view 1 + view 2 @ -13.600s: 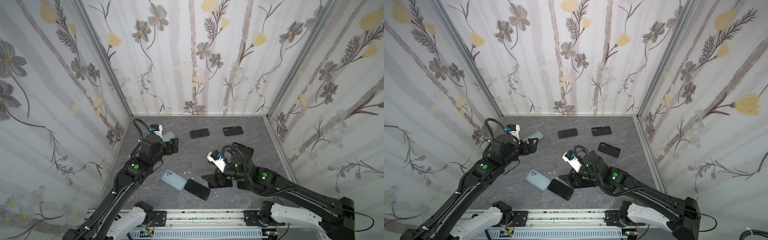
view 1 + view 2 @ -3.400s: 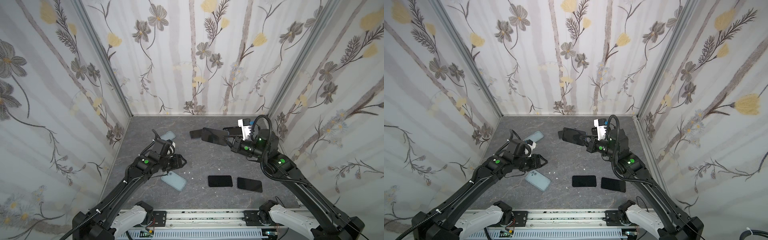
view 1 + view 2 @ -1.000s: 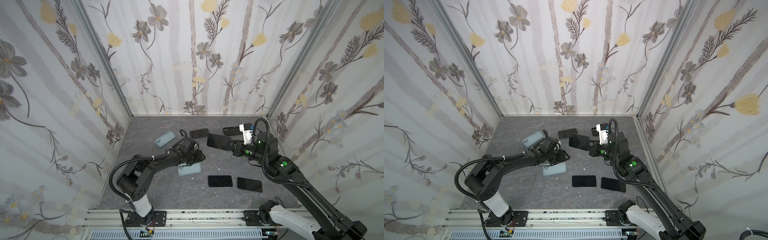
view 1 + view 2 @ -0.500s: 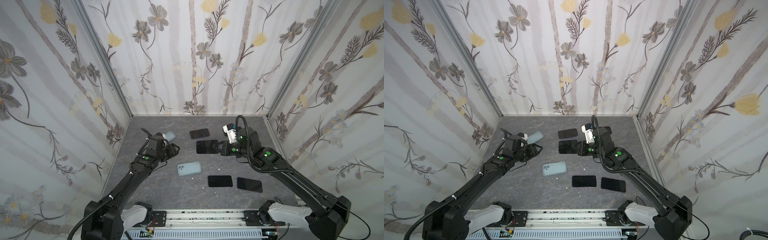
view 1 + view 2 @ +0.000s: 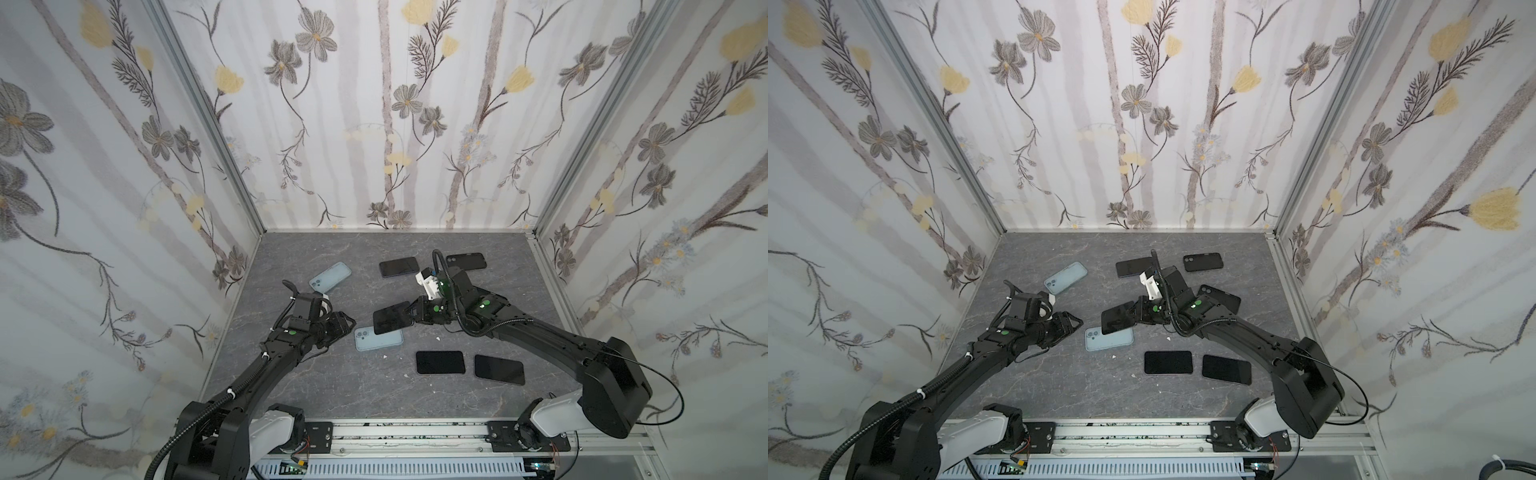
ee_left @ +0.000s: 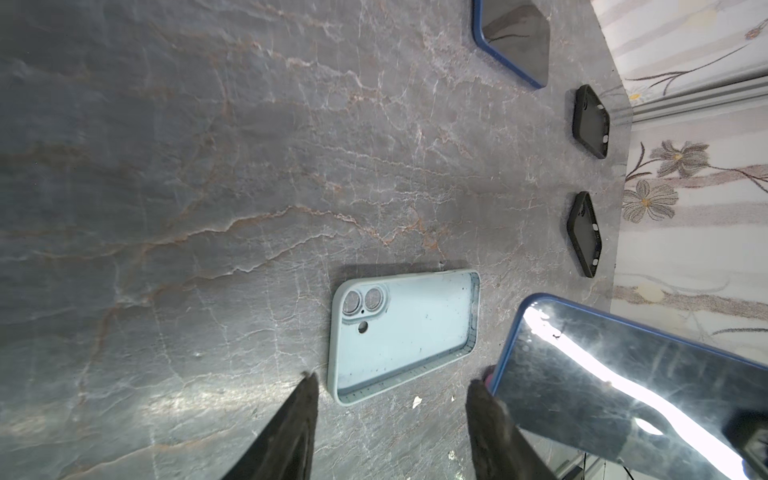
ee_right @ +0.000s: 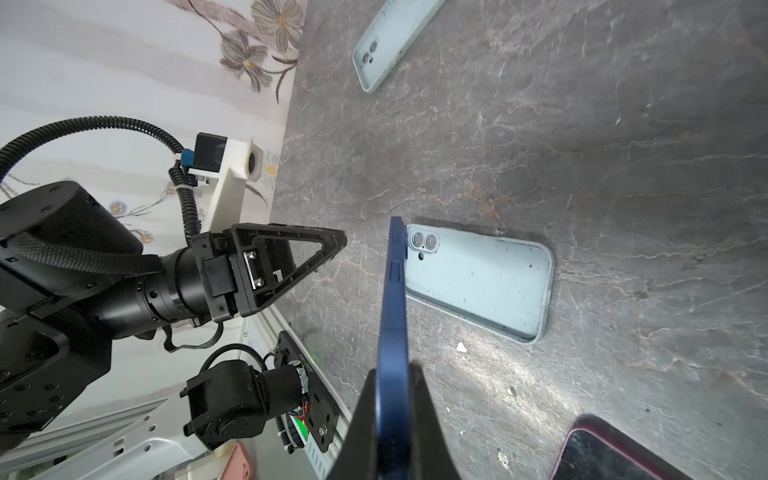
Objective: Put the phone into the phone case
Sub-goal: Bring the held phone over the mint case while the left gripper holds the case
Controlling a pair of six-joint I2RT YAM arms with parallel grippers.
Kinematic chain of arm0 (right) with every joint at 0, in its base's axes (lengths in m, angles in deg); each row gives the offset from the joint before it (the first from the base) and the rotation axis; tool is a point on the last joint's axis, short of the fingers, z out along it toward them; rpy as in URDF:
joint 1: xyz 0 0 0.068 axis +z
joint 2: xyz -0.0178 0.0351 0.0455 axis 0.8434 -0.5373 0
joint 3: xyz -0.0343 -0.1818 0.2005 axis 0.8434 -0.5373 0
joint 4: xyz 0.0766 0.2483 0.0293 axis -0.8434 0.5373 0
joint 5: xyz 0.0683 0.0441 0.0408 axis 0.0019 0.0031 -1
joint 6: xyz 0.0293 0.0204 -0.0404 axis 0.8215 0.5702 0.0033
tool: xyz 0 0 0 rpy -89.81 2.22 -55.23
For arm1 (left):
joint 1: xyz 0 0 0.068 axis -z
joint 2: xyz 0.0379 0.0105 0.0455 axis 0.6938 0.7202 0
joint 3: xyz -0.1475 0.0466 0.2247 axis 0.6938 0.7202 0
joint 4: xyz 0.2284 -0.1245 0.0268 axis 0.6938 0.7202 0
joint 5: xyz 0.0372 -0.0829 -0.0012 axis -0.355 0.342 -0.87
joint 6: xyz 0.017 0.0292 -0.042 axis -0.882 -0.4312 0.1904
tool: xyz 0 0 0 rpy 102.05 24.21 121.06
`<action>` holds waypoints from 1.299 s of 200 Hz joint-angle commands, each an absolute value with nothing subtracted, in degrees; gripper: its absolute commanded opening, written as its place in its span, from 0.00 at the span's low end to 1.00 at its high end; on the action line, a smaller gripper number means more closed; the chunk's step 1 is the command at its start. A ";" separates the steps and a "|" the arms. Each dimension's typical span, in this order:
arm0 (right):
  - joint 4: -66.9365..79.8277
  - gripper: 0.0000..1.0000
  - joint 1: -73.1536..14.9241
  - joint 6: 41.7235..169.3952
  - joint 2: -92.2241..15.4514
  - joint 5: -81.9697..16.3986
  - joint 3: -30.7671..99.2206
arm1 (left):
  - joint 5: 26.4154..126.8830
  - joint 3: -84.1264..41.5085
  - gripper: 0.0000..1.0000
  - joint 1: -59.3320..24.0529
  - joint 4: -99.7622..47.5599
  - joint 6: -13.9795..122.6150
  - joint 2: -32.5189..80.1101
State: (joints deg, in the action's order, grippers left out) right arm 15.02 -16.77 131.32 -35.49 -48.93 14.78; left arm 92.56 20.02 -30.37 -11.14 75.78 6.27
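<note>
Phone (image 5: 388, 321) is lifted, clamped in the right gripper (image 5: 410, 318) over the empty pale-blue case (image 5: 380, 340) on the bench (image 5: 332, 386); the left gripper (image 5: 347, 325) stands spread and empty beside it. Seating is not yet done.

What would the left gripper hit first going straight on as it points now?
Probably the light blue case dead ahead of the open left gripper; the corner of the held phone beside one finger might catch first.

Floral-papered walls (image 5: 395, 124), grey veined stone tabletop (image 5: 332, 386), aluminium corner posts (image 5: 210, 120)
</note>
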 commanded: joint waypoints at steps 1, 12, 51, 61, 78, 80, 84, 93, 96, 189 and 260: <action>6.67 0.00 -16.11 134.59 -38.14 -52.94 14.28 | 95.29 21.71 0.56 -30.46 -17.27 78.05 7.57; 5.43 0.00 -15.83 135.10 -39.73 -53.85 14.32 | 95.55 22.41 0.56 -30.37 -18.35 78.10 8.26; 3.09 0.00 -15.57 136.15 -44.72 -55.89 14.22 | 96.24 24.25 0.55 -30.33 -21.92 78.84 9.68; 2.37 0.00 -15.49 136.57 -45.20 -56.29 14.04 | 96.56 24.59 0.55 -30.37 -22.43 78.98 9.93; 1.13 0.00 -15.48 137.35 -45.74 -56.46 13.32 | 96.70 25.48 0.55 -30.39 -23.48 79.02 10.50; 0.92 0.00 -15.46 137.45 -45.70 -56.56 13.25 | 96.72 25.58 0.55 -30.46 -23.64 79.02 10.59; 0.69 0.00 -15.43 137.66 -45.74 -56.73 13.07 | 96.87 25.72 0.55 -30.34 -24.05 79.09 10.73; 0.29 0.00 -15.39 137.90 -45.77 -56.85 12.73 | 97.20 26.04 0.55 -30.31 -24.72 79.22 11.06; 0.20 0.00 -15.40 138.02 -45.69 -56.84 12.63 | 97.24 26.11 0.55 -30.37 -24.85 79.20 11.23; -4.91 0.00 -15.36 141.04 -47.62 -56.67 10.67 | 99.71 28.26 0.49 -30.35 -30.34 80.08 16.06; -5.45 0.00 -15.36 141.12 -48.93 -56.86 9.88 | 101.12 28.38 0.47 -30.24 -31.71 79.99 18.77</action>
